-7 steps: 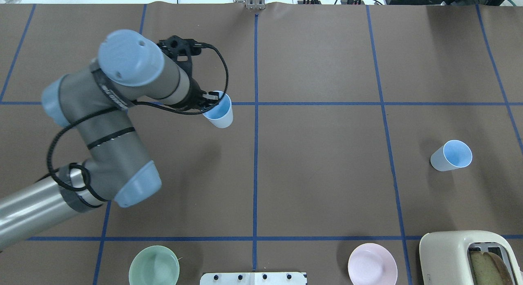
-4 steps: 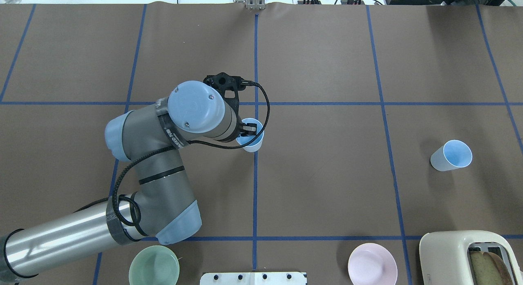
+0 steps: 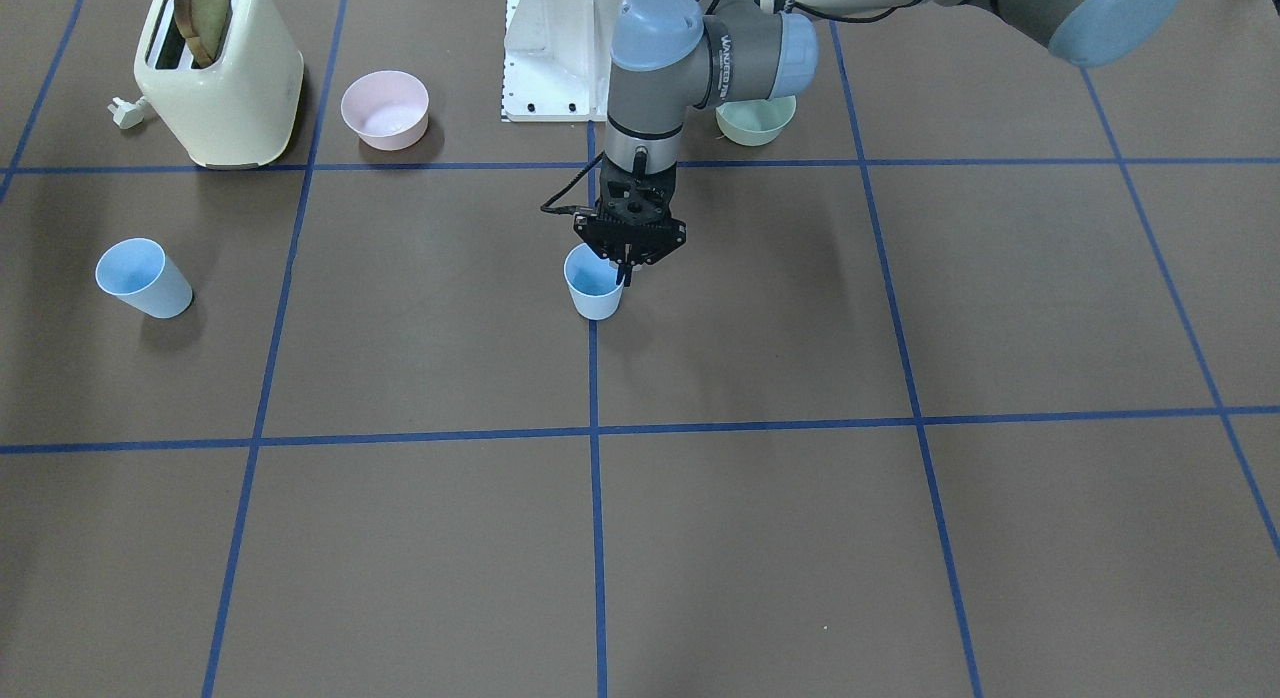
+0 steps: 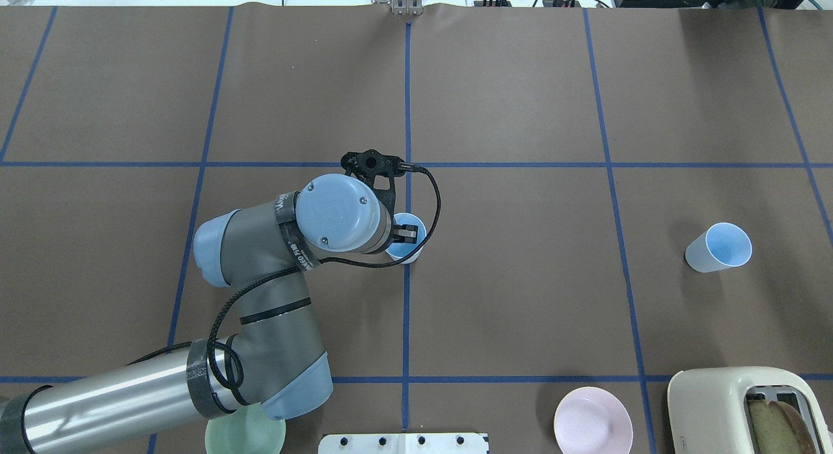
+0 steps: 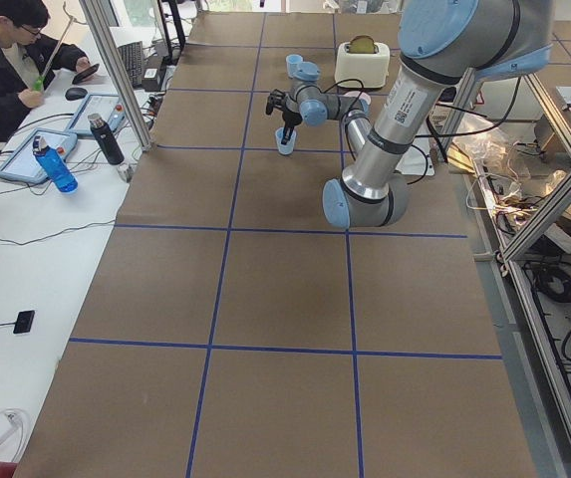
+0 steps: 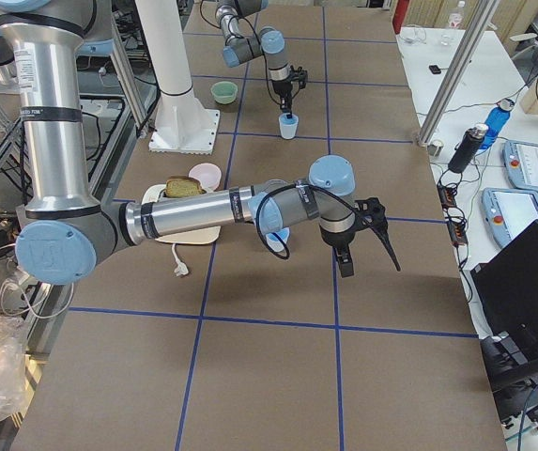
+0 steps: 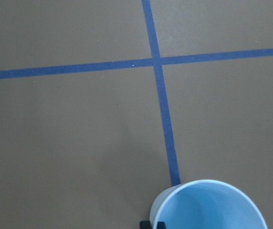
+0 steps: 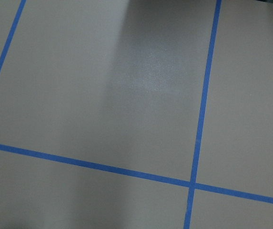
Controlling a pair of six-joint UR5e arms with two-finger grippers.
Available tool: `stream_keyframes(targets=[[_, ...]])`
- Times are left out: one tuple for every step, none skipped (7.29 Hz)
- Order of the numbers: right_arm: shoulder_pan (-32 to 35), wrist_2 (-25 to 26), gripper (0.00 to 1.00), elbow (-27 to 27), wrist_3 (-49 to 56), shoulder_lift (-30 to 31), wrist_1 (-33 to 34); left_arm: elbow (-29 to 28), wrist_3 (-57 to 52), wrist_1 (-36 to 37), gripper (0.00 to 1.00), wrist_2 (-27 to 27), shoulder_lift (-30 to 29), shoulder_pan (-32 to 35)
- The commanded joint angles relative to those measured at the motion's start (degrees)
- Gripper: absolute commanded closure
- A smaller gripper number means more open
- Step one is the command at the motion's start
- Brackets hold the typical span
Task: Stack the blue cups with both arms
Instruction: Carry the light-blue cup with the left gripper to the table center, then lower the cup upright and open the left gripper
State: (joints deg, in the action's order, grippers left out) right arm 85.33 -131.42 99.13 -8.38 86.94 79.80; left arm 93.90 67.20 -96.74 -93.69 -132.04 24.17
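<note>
My left gripper [image 3: 625, 270] [image 4: 409, 233] is shut on the rim of one blue cup [image 3: 594, 293] [image 4: 411, 244], one finger inside it. The cup is upright on the table's centre line, at or just above the surface. Its rim shows in the left wrist view [image 7: 207, 205]. The other blue cup [image 3: 142, 278] [image 4: 718, 248] stands alone at the robot's right. My right gripper [image 6: 374, 252] shows only in the exterior right view, raised above the table. I cannot tell if it is open.
A cream toaster [image 3: 222, 83] [image 4: 748, 408] holding bread, a pink bowl [image 3: 385, 108] [image 4: 592, 428] and a green bowl [image 3: 757, 123] [image 4: 244, 436] stand near the robot's white base [image 3: 555, 58]. Blue tape lines grid the brown table.
My left arm has carried the blue cup to the right and toward the robot, from the far-left square to the centre line, and lowered it.
</note>
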Motion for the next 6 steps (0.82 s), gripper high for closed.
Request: stream_keyframes(targets=[[0.0, -0.1, 0.0, -0.1, -0.2, 0.0, 0.0, 0.1, -0.1, 0.0, 0.02, 0.2, 0.0, 0.0], [-0.1, -0.2, 0.0, 0.0, -0.2, 0.0, 0.0, 1.4, -0.2, 0.0, 0.02, -0.1, 0.0, 0.2], [-0.1, -0.4, 0.0, 0.2, -0.3, -0.1, 0.1, 4.8, -0.4, 0.3, 0.01, -0.6, 0.3, 1.7], [-0.8, -1.1, 0.0, 0.6, -1.4, -0.1, 0.0, 7.1, -3.6, 1.7, 0.01, -6.2, 1.8, 6.1], [-2.3, -2.9, 0.0, 1.9, -5.9, -0.2, -0.5, 10.3, -8.4, 4.6, 0.01, -12.4, 5.0, 12.3], [-4.6, -2.9, 0.0, 4.5, -12.2, 0.0, -1.5, 13.2, -16.4, 6.7, 0.01, -17.2, 9.4, 19.3]])
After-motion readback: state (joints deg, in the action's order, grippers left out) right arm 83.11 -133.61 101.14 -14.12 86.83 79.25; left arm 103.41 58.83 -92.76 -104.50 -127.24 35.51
